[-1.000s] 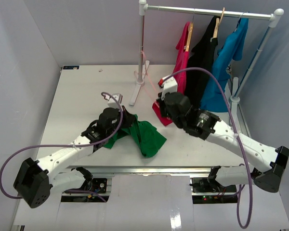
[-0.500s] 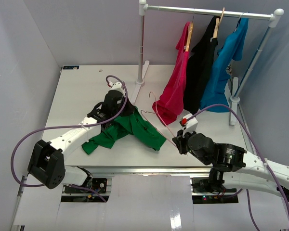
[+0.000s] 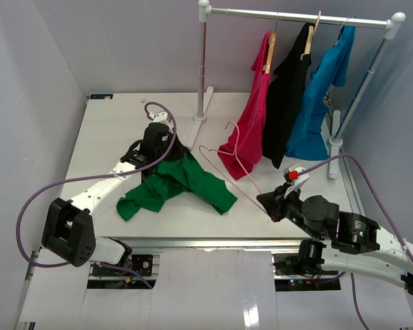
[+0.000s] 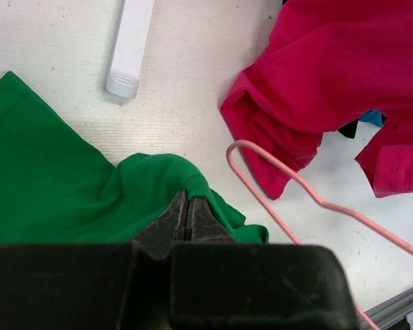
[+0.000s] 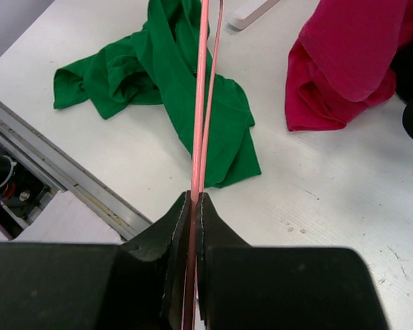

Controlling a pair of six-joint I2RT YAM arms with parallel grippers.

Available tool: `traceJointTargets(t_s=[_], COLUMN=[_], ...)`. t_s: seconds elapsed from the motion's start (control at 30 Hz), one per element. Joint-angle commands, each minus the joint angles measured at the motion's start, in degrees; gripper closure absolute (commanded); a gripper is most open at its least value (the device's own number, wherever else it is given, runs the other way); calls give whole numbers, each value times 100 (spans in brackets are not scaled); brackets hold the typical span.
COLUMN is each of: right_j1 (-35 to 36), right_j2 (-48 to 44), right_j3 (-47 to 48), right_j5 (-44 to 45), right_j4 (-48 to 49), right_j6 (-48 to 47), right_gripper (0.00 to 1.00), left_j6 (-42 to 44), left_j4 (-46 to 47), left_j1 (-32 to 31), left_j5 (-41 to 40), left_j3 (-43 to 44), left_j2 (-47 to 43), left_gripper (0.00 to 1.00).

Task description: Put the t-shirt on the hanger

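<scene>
White table [image 3: 110,130]; left jaws pinch t-shirt [image 3: 193,180], right jaws hanger [image 5: 198,117].

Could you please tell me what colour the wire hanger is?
Pale pink. The hanger shows best in the left wrist view, against the white table.

Before you, the t-shirt [image 3: 175,184] lies on the desk [image 3: 110,137] left of centre with your left hand [image 4: 188,199] at its rear fold, the hanger [image 3: 228,155] slants up just to its right from your right hand [image 5: 195,199], and the rack [image 3: 296,15] stands behind, at right.
</scene>
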Motion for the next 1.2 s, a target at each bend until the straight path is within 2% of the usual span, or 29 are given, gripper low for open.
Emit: traceJointTargets(t_s=[0.0, 0.43, 0.8, 1.17], right_j1=[37, 38, 31, 38], right_j2=[-250, -354, -719, -592], right_j3=[41, -20, 74, -165], right_j5=[-414, -827, -852, -723], right_j4=[228, 431, 203, 251], right_j6=[-162, -259, -273, -230], right_gripper=[92, 92, 92, 92], left_j6=[103, 244, 277, 209], left_j4=[-101, -332, -388, -406], left_j1=[47, 63, 72, 72], left_j5=[44, -8, 16, 235], left_j3=[243, 544, 683, 777], left_j2=[1, 74, 264, 165], left_gripper=[100, 100, 100, 100])
